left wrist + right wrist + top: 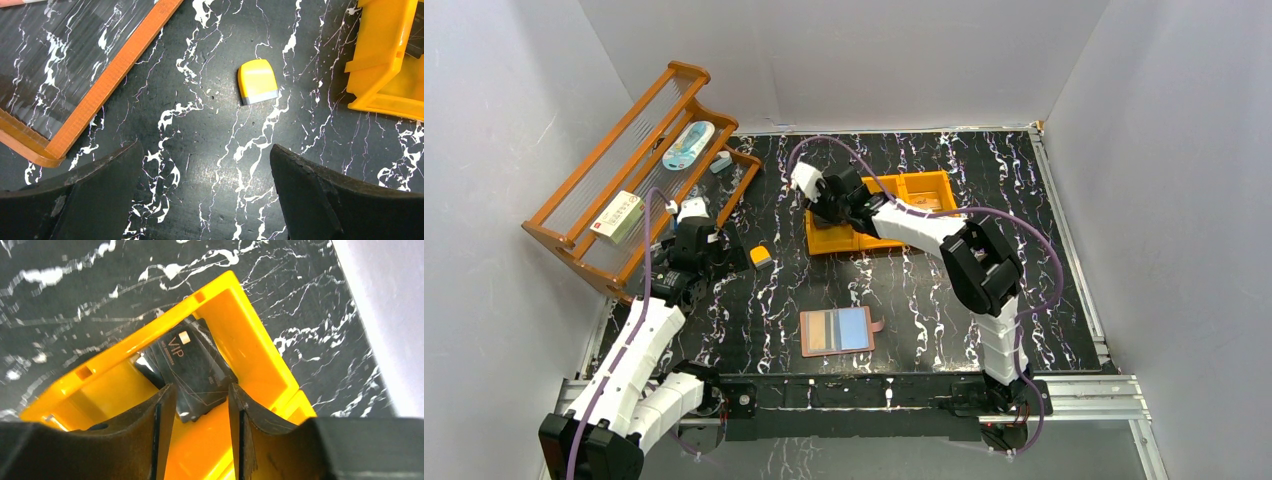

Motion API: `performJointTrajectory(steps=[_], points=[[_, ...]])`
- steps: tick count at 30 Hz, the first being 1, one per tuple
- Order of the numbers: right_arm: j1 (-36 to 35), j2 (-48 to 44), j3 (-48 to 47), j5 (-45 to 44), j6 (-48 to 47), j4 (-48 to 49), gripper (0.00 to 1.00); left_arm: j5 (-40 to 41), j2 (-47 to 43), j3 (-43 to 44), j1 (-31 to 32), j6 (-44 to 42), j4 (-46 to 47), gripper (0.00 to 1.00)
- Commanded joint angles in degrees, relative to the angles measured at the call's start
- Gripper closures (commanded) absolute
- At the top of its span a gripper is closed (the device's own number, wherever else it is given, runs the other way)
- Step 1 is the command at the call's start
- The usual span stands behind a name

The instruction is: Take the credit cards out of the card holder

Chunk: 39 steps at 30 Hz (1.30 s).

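Closest to me, near the front edge of the black marble-look bench (924, 300), lies the small pink leather card holder (859, 330). It is open flat, with its long side running left to right and its little snap tab on the right. The thin plastic credit cards (820, 332) sit in its left half as tan, brown and grey stripes, side by side, each stripe running from near to far. A bit farther back on the left is my left tool (205, 150). It is wide open, holds nothing and points down at bare bench. The small chunky yellow-and-white block (257, 80) lies just to the right of it. Farthest back is my right tool (201, 386), low over the left end of the orange plastic tray (250, 335). Its two fingers are partway open. A dark card with "VIP" on it (192, 357) lies in the tray under them, and I think the fingers are not gripping it. So from my right tool the card holder is almost straight back toward me. From my left tool it is to the right and toward me. Both look about as far away, so I cannot say which is closer.
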State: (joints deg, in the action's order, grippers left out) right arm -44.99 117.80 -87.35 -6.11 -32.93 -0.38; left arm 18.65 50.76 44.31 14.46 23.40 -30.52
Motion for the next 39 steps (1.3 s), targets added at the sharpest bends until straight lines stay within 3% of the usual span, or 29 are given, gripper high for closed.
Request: performJointTrajectory(steps=[1,5,8,19,31,39], points=[[0.41,-3.11,-3.48,-4.02,24.56,-1.56,0.52,1.20,-0.23,0.44,-0.21,-0.11,-0.85,0.02],[0.57,-0.62,-9.44,-11.56,35.92,-15.29,0.57,1.13,0.06,0.48,-0.21,-0.19,-0.94,0.02],[0.80,0.03,-11.68,-9.37,40.01,-20.29,0.61,0.88,0.20,0.45,-0.16,-0.19,-0.84,0.02],[0.87,5.29,-14.13,1.15,56.32,-23.45,0.61,1.04,0.41,0.47,-0.13,-0.46,-0.99,0.01],[0.24,13.51,-20.99,-8.36,59.82,-27.89,0.57,1.14,0.28,0.49,-0.14,-0.46,-1.00,0.02],[0.01,16.50,-20.86,-14.93,63.66,-25.23,0.47,1.03,0.47,0.51,-0.18,-0.46,-1.01,0.02]])
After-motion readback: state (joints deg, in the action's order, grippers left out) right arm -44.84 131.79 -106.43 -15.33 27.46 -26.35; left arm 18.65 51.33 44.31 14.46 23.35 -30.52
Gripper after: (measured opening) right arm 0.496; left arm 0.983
